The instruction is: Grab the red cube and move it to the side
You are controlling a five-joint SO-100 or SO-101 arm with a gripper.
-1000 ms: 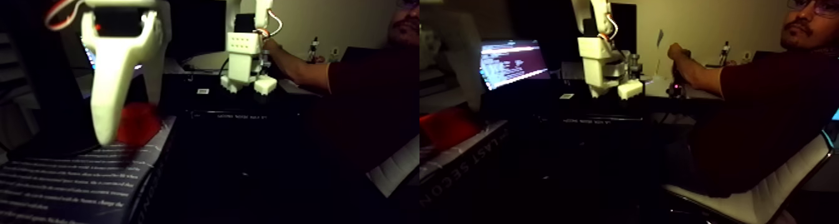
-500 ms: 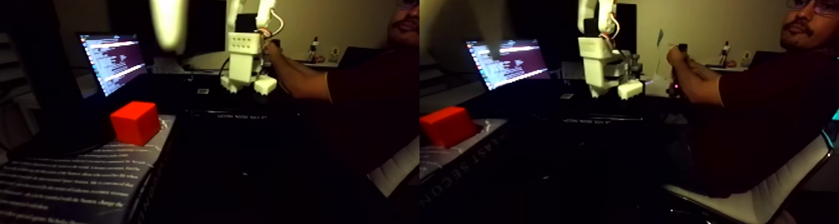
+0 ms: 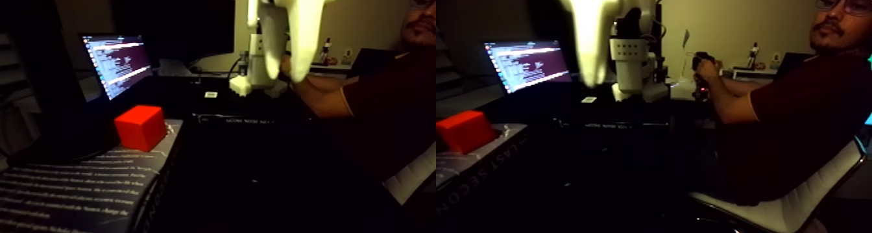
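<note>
White end effector point(image 3: 300, 60) hanging blurred high above the counter, finger spread impossible to tell, holding nothing, red cube point(image 3: 140, 126) well below and to its left, resting on a book point(image 3: 78, 190), lit laptop point(image 3: 117, 63) behind, seated person point(image 3: 798, 119) at right

Red cube point(image 3: 139, 126) resting on the far end of a book point(image 3: 78, 190) at the near left of the fixed view's left half, with a laptop point(image 3: 117, 63) just behind it and a monitor point(image 3: 188, 24) farther back. Gripper point(image 3: 300, 70) hanging high at centre, well right of and above the cube, in front of a second arm's base point(image 3: 259, 67) on the far desk point(image 3: 259, 112). To the right, a person point(image 3: 798, 119) seated on a chair point(image 3: 791, 206), hand point(image 3: 704, 65) reaching left toward the desk beside that base
</note>
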